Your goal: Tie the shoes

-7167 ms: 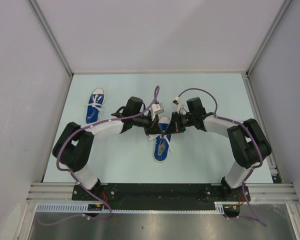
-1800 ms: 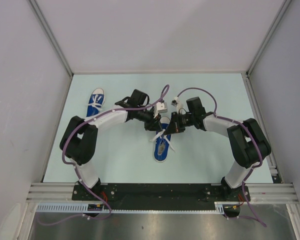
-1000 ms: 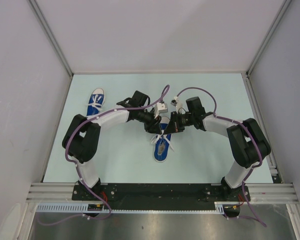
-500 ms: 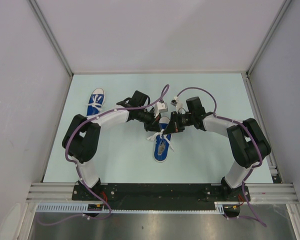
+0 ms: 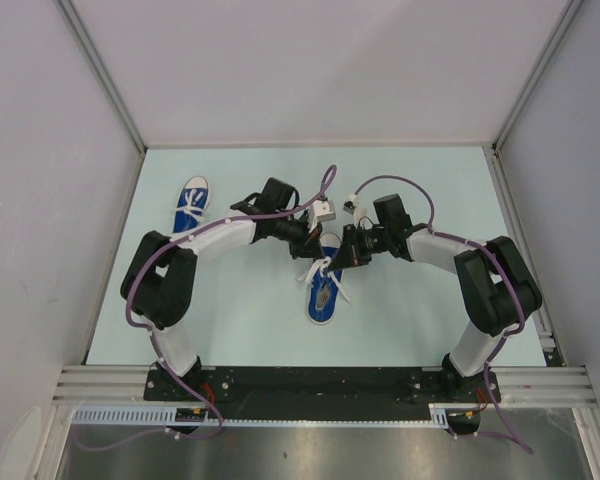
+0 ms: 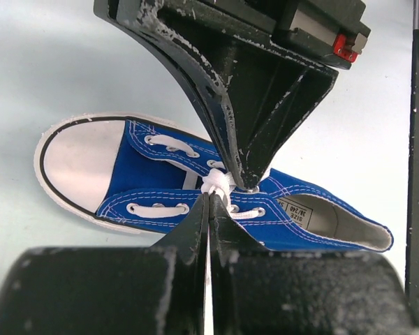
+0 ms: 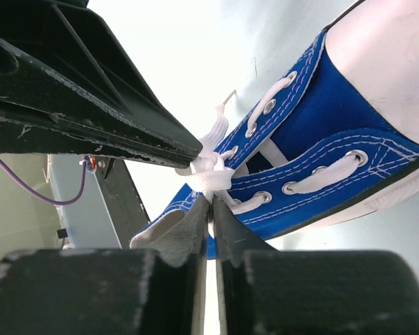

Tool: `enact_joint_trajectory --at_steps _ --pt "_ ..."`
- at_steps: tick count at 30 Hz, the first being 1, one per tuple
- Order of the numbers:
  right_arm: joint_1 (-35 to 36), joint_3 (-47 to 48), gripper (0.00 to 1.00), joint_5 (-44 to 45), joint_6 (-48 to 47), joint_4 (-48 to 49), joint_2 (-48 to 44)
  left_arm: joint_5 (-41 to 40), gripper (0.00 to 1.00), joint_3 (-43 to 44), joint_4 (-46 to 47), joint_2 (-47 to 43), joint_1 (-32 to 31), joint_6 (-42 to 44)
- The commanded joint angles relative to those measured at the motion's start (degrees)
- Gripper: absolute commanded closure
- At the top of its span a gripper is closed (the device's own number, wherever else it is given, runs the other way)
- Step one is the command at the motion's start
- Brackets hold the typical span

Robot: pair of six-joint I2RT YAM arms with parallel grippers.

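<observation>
A blue canvas shoe (image 5: 322,288) with white toe cap lies mid-table, toe toward the back; it also shows in the left wrist view (image 6: 153,183) and in the right wrist view (image 7: 314,160). Its white laces (image 5: 320,270) form a knot over the eyelets. My left gripper (image 5: 315,255) is shut on a white lace at the knot (image 6: 216,185). My right gripper (image 5: 332,262) is shut on a white lace at the same knot (image 7: 211,178). The two gripper tips meet over the shoe. A second blue shoe (image 5: 191,210), laces tied, lies at the back left.
The pale green table top (image 5: 410,310) is bounded by grey walls on three sides and a metal rail (image 5: 320,380) at the near edge. Purple cables (image 5: 390,185) arc over both wrists.
Both grippers stay pinched on the laces over the middle shoe. The lace ends beside the shoe have shifted slightly; the arms have barely moved.
</observation>
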Motion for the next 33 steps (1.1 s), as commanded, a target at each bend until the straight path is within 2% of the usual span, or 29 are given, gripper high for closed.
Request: enact_joint_trajectory --at_steps 1,4,7,14,17,21,25,33 --pt "-0.47 1.55 0.85 -1.4 -1.26 -0.38 -1.03 1.36 1.0 1.35 1.11 -3.14 0.3 2.37" --pt "-1.18 1.55 0.81 -1.66 -1.7 -1.08 -1.64 1.36 1.0 1.26 1.2 -3.05 0.22 2.38" --pt "-2.32 1.55 0.68 -1.93 -2.93 -2.04 -3.05 1.62 1.0 1.44 1.55 -2.7 0.3 1.32" --pt "-3.82 1.55 0.54 -0.09 -6.53 -3.45 -7.53 3.02 1.0 1.27 2.34 -2.08 0.22 -0.26" --pt "-3.81 2.86 0.54 1.06 -6.63 -3.1 -6.22 3.82 1.0 1.09 2.26 -2.26 0.22 0.78" --pt "-3.29 5.58 0.61 1.41 -4.7 -0.29 -3.23 3.99 1.0 0.74 2.52 -2.52 0.22 2.11" --pt "-1.71 6.56 0.63 1.59 -4.87 0.15 -1.03 4.08 1.0 0.91 2.08 -2.43 0.22 2.29" --pt "0.32 6.56 0.66 1.77 -6.8 -2.47 0.47 4.17 1.0 0.47 2.78 -2.44 0.3 2.11"
